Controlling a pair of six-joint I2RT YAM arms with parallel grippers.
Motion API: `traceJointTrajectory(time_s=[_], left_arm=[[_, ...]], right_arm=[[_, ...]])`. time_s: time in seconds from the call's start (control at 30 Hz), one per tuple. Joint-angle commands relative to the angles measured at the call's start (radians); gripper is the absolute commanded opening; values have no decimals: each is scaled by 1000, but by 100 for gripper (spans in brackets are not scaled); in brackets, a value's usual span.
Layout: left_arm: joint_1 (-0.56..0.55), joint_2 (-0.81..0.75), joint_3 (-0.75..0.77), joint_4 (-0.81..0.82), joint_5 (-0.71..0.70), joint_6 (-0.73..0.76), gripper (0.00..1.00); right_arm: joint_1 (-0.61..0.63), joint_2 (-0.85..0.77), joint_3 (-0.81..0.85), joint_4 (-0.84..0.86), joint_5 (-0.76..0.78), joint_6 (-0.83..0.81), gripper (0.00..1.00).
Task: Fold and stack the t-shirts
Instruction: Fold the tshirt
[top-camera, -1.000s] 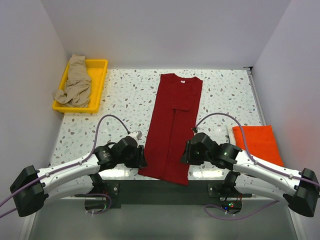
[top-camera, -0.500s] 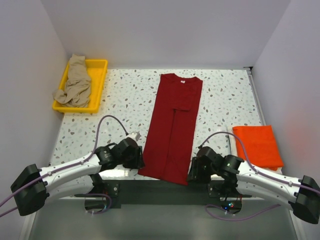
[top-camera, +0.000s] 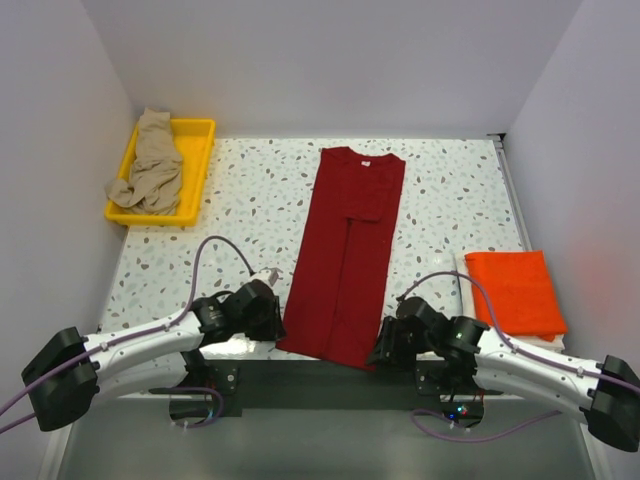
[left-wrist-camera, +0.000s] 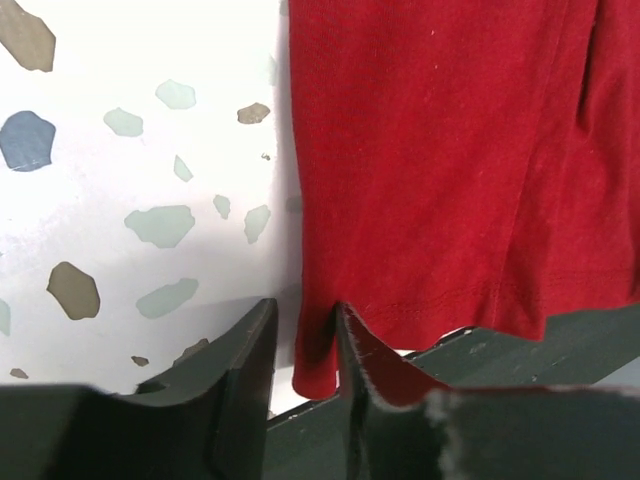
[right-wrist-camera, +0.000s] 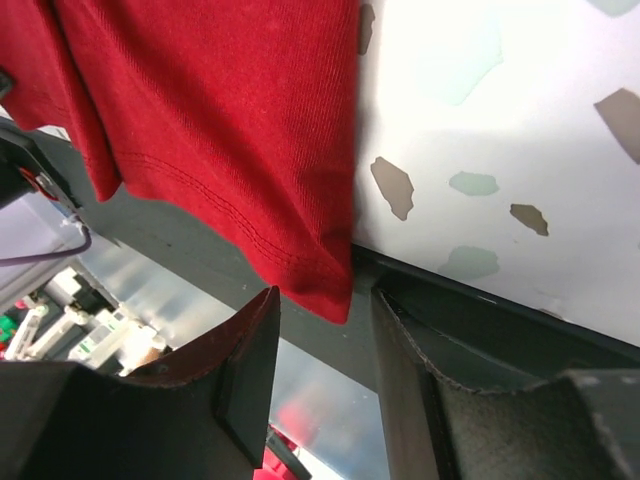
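Your dark red t-shirt (top-camera: 348, 255) lies in the centre of the frame, folded lengthwise into one long strip on the speckled table (top-camera: 240, 190). Its collar points to the top of the picture and its hem hangs just over the table's near edge at the bottom. At the lower left corner of that hem, the left arm's fingers (left-wrist-camera: 240, 370) stand spread, with the corner of red cloth in the gap between them and not yet pinched. At the lower right corner, the right arm's fingers (right-wrist-camera: 245, 370) are spread too, and the stitched hem corner sits at the mouth of the gap, unclamped. Both arms reach in low from the bottom of the frame, one on each side of the strip. At right centre you see the orange t-shirt (top-camera: 515, 290), folded flat, resting on a white t-shirt (top-camera: 460, 265) of which only an edge shows. In the upper left, the tan t-shirt (top-camera: 150, 170) is heaped unfolded in the yellow tray (top-camera: 200, 150).
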Motion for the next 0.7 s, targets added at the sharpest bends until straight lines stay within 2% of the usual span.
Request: traceJointTrajectory(time_s=[0.0,0.13,0.17,0.3,0.43,0.67], left_arm=[[1,7,-28,28,14,-17,33],[1,2,-34,48,41,-18,22],[0,4,-35,53,46,-18,17],[-8,-7,-48,70,74,-27,11],[-15,-22,-58,93,95,-41,9],[-64,-39,-33,113,111,-66,0]], right_arm=[[3,1,-36,6,11,47,45],[3,-32,-55,12,53,93,42],[3,-42,-74,25,56,106,42],[3,-86,-104,57,86,155,32],[3,-160,-78,-32,135,149,18],[3,-229,36,-228,177,80,0]])
